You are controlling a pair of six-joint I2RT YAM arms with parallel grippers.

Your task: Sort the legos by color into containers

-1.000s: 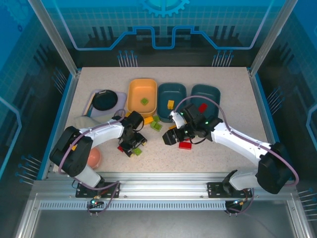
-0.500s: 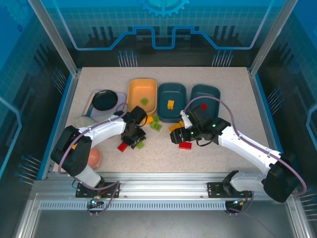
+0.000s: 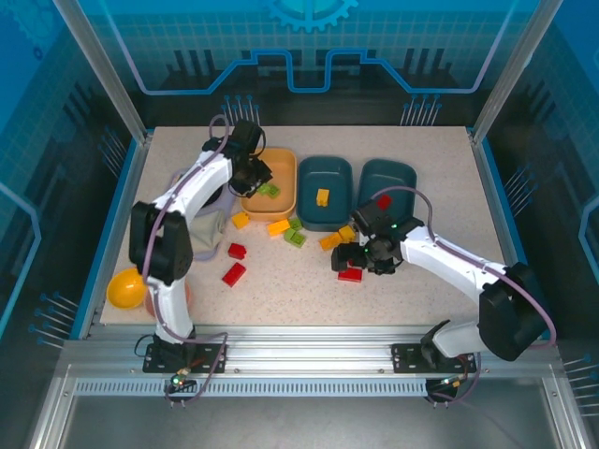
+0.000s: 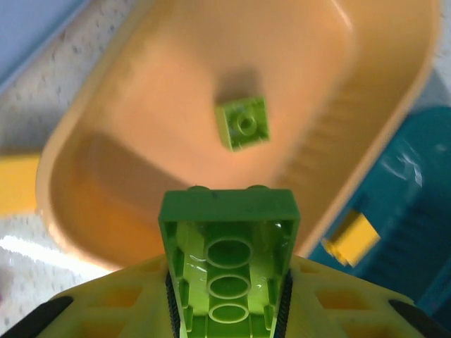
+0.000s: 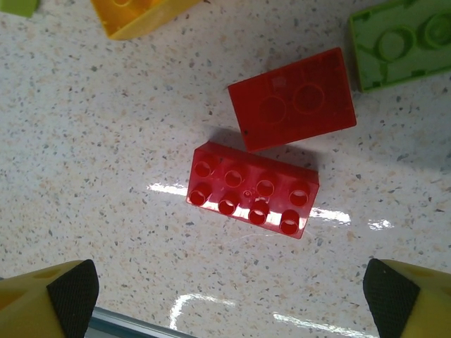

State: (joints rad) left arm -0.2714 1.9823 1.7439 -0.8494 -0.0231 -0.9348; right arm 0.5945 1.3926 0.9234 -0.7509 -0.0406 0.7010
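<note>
The green brick [image 4: 227, 260] is clamped in the left gripper [image 4: 227, 310], which has swung from the loose pile on the table [image 3: 421, 299] to hang over the yellow-orange tub [image 4: 141, 105], above a smaller green brick [image 4: 243, 123] already inside; release looks next. The right gripper [image 5: 231, 292], spread wide and empty, has settled over two red bricks [image 5: 251, 199], so a red pick seems due

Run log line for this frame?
left fingers: shut on green brick over yellow-orange tub | right fingers: open above red brick on table | next: likely release green
</note>
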